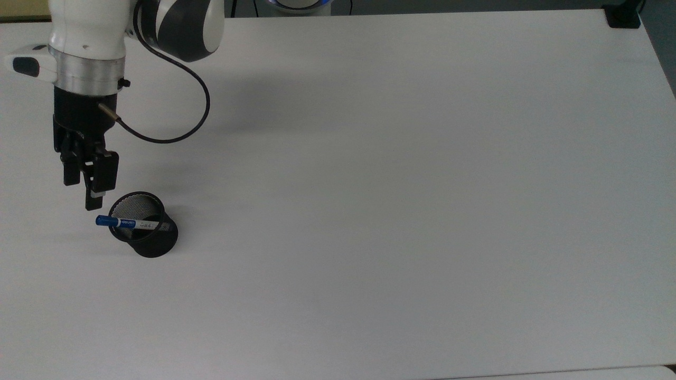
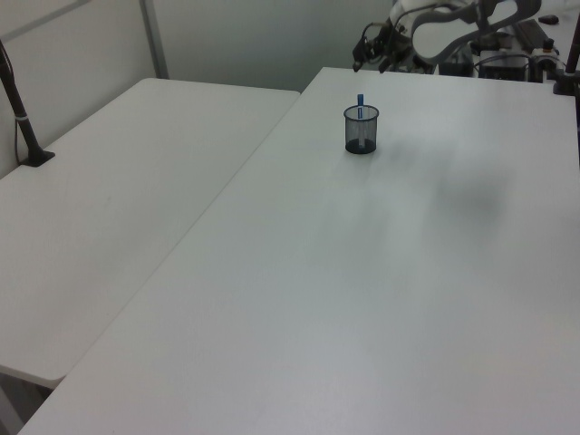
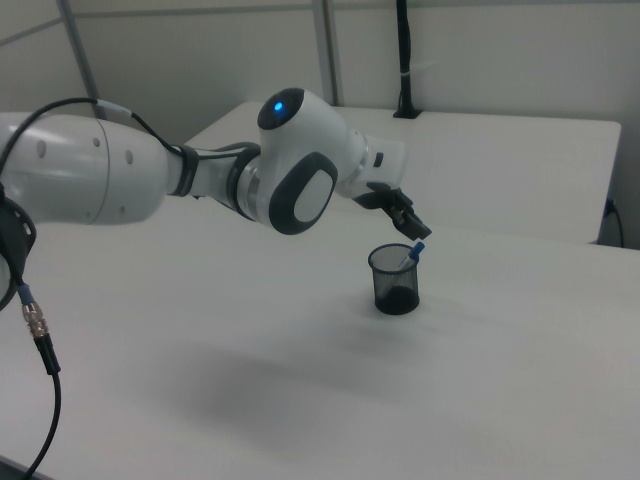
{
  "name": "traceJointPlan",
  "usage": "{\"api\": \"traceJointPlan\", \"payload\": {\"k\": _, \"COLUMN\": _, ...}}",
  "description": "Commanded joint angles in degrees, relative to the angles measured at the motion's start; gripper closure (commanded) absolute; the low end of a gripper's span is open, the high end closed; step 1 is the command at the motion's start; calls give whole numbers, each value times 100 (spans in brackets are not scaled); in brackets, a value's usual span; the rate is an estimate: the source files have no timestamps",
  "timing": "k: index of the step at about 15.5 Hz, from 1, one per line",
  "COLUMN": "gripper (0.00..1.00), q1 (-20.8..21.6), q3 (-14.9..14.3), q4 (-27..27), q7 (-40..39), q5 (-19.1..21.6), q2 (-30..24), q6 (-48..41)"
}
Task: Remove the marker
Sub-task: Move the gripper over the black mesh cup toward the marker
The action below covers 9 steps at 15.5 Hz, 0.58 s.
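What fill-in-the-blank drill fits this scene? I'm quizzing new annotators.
1. The marker stands inside a black mesh ____.
2. The marker's cap, jutting above the cup rim, is coloured ____.
3. The cup stands on a ____ table.
4. The claw is holding ____.

Missing words: cup; blue; white; nothing

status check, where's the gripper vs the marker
Gripper open, empty, just above the blue cap in the top view. Marker leaning in the black mesh cup, cap past the rim. Nothing in the way.
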Motion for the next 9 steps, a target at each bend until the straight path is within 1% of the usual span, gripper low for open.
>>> {"api": "traceJointPlan", "payload": {"k": 1, "gripper": 33, "q1": 30, "q3": -74, "q4": 24, "q7": 171, "q5": -195, "q2": 141, "q6": 92}}
{"api": "traceJointPlan", "payload": {"k": 2, "gripper": 37, "q1": 30, "q3": -74, "q4": 33, "q7": 171, "q5": -213, "q2": 203, "q6": 127}}
{"api": "traceJointPlan", "payload": {"k": 3, "gripper": 37, "q1": 30, "q3": -83, "q4": 33, "q7": 171, "q5": -213, "q2": 256, "q6": 197}}
{"api": "traceJointPlan", "payload": {"k": 6, "gripper": 37, "q1": 30, "q3": -83, "q4": 33, "q7": 171, "q5": -231, "q2": 326, "q6": 303}}
{"api": "traceJointPlan", "payload": {"k": 9, "gripper": 37, "q1": 30, "q3": -83, "q4": 33, "q7": 171, "q5": -345, "q2": 379, "q6": 303}}
